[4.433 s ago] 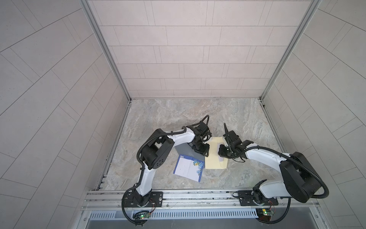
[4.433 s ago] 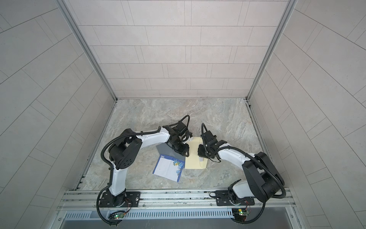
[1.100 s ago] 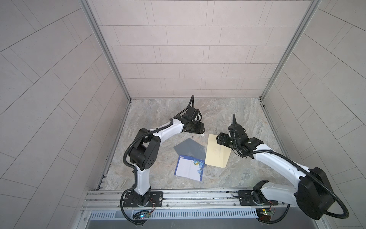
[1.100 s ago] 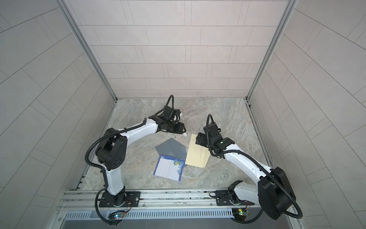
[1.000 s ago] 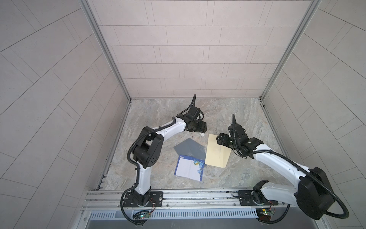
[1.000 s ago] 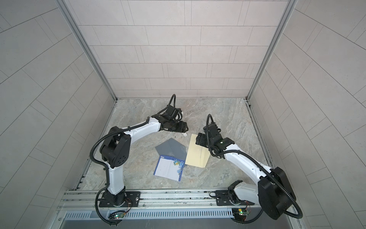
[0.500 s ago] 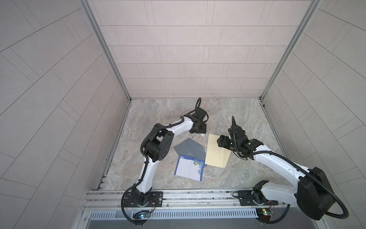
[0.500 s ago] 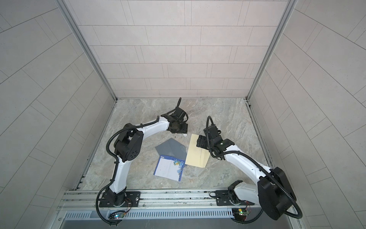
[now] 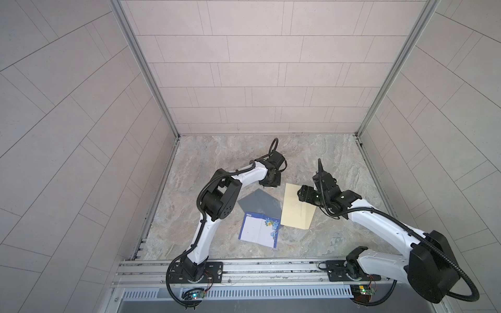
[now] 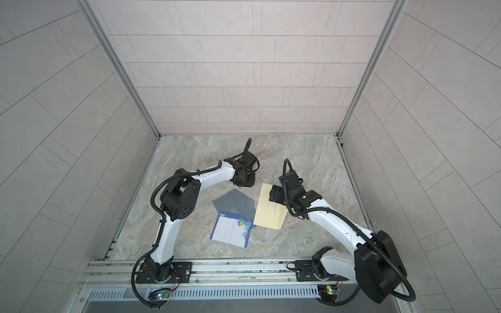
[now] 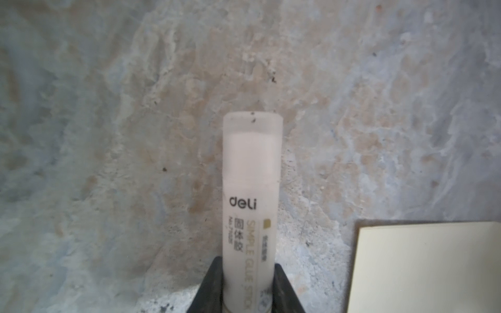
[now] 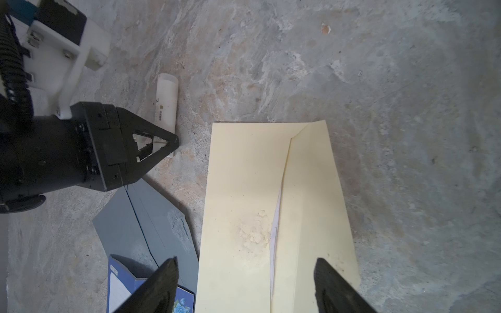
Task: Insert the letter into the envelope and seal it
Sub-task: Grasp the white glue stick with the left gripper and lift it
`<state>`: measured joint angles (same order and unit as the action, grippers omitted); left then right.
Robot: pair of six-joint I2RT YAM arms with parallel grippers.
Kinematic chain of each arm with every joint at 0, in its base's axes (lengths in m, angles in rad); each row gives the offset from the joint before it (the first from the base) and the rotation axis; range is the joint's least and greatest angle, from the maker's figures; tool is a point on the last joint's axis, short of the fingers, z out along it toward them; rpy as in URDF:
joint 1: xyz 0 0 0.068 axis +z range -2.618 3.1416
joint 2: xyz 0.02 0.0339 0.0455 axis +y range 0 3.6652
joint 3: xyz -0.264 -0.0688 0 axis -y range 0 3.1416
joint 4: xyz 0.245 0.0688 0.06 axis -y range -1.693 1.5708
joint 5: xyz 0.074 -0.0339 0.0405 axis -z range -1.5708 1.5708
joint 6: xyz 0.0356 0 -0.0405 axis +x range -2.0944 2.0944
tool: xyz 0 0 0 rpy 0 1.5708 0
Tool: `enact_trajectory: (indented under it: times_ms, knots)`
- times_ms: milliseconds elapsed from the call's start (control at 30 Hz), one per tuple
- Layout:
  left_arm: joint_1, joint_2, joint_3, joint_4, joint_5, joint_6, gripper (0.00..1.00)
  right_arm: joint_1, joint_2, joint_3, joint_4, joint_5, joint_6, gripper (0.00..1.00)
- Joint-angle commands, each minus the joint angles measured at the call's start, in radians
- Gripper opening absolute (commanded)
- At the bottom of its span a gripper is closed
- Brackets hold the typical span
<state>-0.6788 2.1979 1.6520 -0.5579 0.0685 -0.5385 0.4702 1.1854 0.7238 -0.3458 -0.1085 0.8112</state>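
glue stick (image 11: pixel 250 206) base: cut by edge | envelope (image 12: pixel 244 176) btm: cut off

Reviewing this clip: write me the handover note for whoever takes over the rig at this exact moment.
Grippers: the left gripper is closed around the glue stick, which lies on the table. The right gripper is open above the yellow envelope, holding nothing.
Things: the envelope lies flat with its flap folded over but gaping. A white edge under it is likely the letter. A grey sheet and a blue floral sheet lie beside it.
Done: letter apparently inside, flap folded.
Left: lift the glue, apply it under the flap, press shut.
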Motion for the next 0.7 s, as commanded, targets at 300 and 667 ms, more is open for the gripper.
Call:
enact_trajectory:
  times_ms: [300,667]
  knots:
    - [0.012,-0.479,-0.512,0.524,0.368,0.089,0.00,0.000,0.086,0.089,0.317,-0.324,0.046,0.78]
    - [0.013,-0.660,-0.705,0.783,0.453,-0.021,0.00,0.007,0.153,0.138,0.456,-0.367,0.109,0.53]
